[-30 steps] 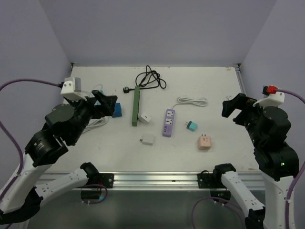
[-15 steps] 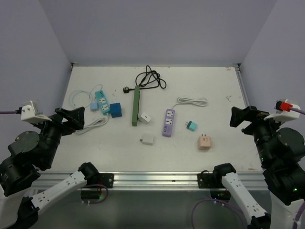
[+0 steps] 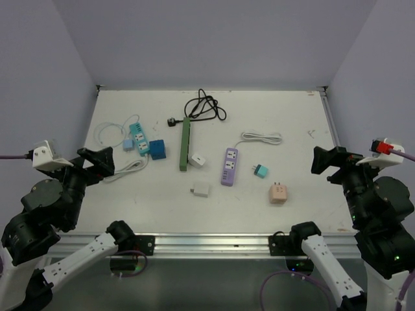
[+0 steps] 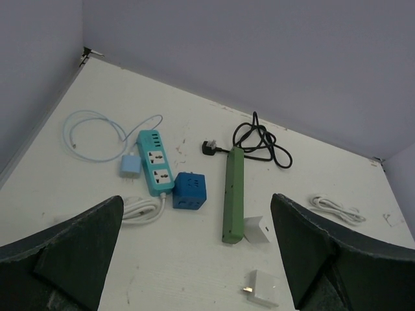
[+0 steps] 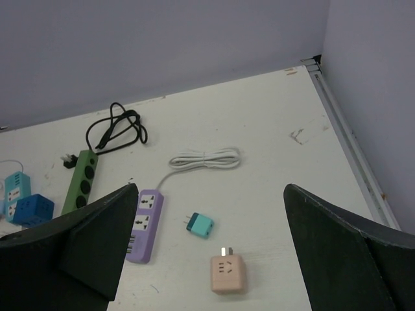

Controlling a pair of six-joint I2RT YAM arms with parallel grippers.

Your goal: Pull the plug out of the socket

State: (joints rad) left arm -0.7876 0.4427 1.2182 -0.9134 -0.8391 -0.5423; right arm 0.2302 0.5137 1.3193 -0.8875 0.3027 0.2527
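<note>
Task status: not started, as far as the views show. The left gripper (image 3: 97, 162) and right gripper (image 3: 332, 162) are both spread wide and hold nothing; each sits above a near corner of the table (image 3: 292, 116), well apart from every item. Candidate plugs still seated: a white plug (image 3: 196, 160) touching the near end of the green strip (image 3: 185, 144), and a blue cube (image 3: 157, 149) and pale charger (image 3: 128, 144) touching the teal strip (image 3: 138, 137). Which one the task means cannot be told from the views. The purple strip (image 3: 229, 166) carries no plug; a white adapter (image 3: 201, 189), teal plug (image 3: 260, 171) and pink adapter (image 3: 277, 193) lie loose. Remaining steps: approach, brace the strip, grip the plug, pull it free. Clearance: walls close the left, back and right sides, with a rail (image 3: 329, 116) along the right edge. Bare tabletop lies between the items and the near edge, giving an open approach. The black cord (image 3: 204, 105) and white cord (image 3: 262, 137) lie toward the back, clear of that path.
</note>
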